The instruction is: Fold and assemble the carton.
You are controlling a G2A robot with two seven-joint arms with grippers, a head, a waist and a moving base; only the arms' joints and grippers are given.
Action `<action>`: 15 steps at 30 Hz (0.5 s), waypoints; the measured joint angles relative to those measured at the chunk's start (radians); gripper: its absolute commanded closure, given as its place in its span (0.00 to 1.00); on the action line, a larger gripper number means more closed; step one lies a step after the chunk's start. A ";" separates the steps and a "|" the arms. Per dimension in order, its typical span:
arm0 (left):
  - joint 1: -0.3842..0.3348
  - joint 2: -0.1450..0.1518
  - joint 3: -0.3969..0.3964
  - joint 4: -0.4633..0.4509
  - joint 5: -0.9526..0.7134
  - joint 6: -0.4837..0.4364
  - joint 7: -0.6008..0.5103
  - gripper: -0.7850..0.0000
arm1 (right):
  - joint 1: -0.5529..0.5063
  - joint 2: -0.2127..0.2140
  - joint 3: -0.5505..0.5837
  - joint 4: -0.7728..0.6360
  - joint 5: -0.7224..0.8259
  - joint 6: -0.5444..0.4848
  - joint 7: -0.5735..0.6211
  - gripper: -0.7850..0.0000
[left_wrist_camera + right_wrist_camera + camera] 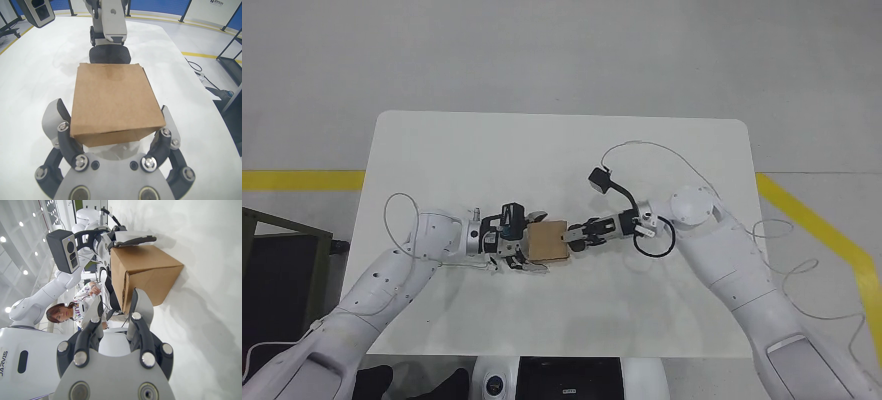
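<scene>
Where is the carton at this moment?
In the top view the carton sits near the middle of the white table, one end between the left gripper's open fingers, with the right gripper at its opposite end.

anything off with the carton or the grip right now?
On the carton, the end flap by the left gripper isn't flush: a dark gap shows under the top panel. A faint darker smudge marks the top near the far edge. Otherwise it sits flat on the table.
</scene>
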 measured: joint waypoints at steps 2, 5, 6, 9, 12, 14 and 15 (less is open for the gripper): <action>-0.001 0.000 0.001 0.001 0.000 0.000 0.000 0.00 | 0.004 -0.004 -0.011 0.002 0.008 -0.002 -0.002 0.64; -0.004 0.000 0.002 0.002 0.003 0.000 0.001 0.00 | 0.013 -0.011 -0.025 0.010 0.015 -0.006 -0.004 0.63; -0.005 0.000 0.002 0.003 0.003 0.000 0.003 0.00 | 0.016 -0.012 -0.028 0.013 0.017 -0.007 -0.005 0.62; -0.006 0.001 0.001 0.006 0.003 0.000 0.006 0.00 | 0.023 -0.015 -0.034 0.023 0.018 -0.008 -0.006 0.60; -0.007 0.003 -0.003 0.011 0.005 0.000 0.009 0.00 | 0.029 -0.014 -0.031 0.030 0.015 -0.006 -0.007 0.57; -0.004 0.005 -0.009 0.019 -0.002 0.000 0.016 0.00 | 0.030 -0.012 -0.025 0.032 0.013 -0.005 -0.008 0.56; -0.001 0.007 -0.012 0.025 -0.016 0.000 0.021 0.00 | 0.030 -0.010 -0.019 0.032 0.009 -0.005 -0.010 0.55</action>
